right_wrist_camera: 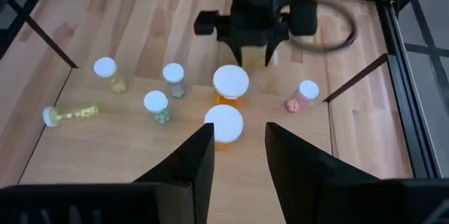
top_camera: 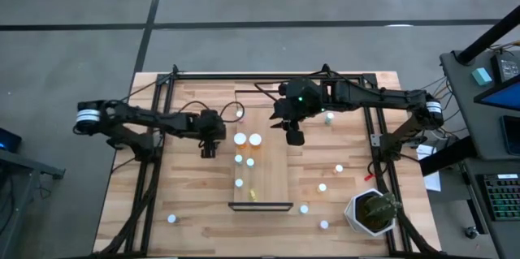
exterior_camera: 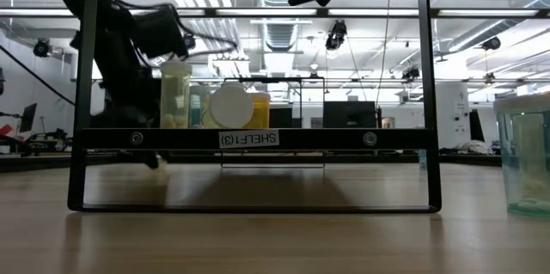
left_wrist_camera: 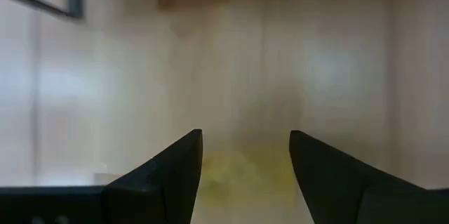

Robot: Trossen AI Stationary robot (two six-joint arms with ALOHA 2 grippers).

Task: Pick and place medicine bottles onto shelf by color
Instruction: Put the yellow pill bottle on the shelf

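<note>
A slatted light-wood table [top_camera: 162,202] stands on a grey concrete floor, framed by thin black metal rails. Down its middle lies the shelf [top_camera: 280,182], a smooth pale plank running lengthwise from the far edge toward the near edge, ending in a thin dark rail [top_camera: 260,206].

On the shelf stand small round medicine bottles: two larger orange ones with flat white caps [right_wrist_camera: 230,85] [right_wrist_camera: 224,124] side by side near the far end, and four smaller pale ones [right_wrist_camera: 174,78] upright beside them. One yellowish bottle [right_wrist_camera: 70,114] lies tipped on its side, its long axis along the plank. More white-capped bottles [top_camera: 322,187] are scattered on the table toward the right edge, near a potted plant [top_camera: 374,210] in the near right corner.

The left gripper [top_camera: 209,149] hangs low just off the shelf's left edge, fingers [left_wrist_camera: 172,175] spread apart around nothing. The right gripper [top_camera: 294,137] hovers above the shelf's far end, fingers [right_wrist_camera: 193,164] parted and empty.

Beyond is an open workshop with ceiling ducts.
</note>
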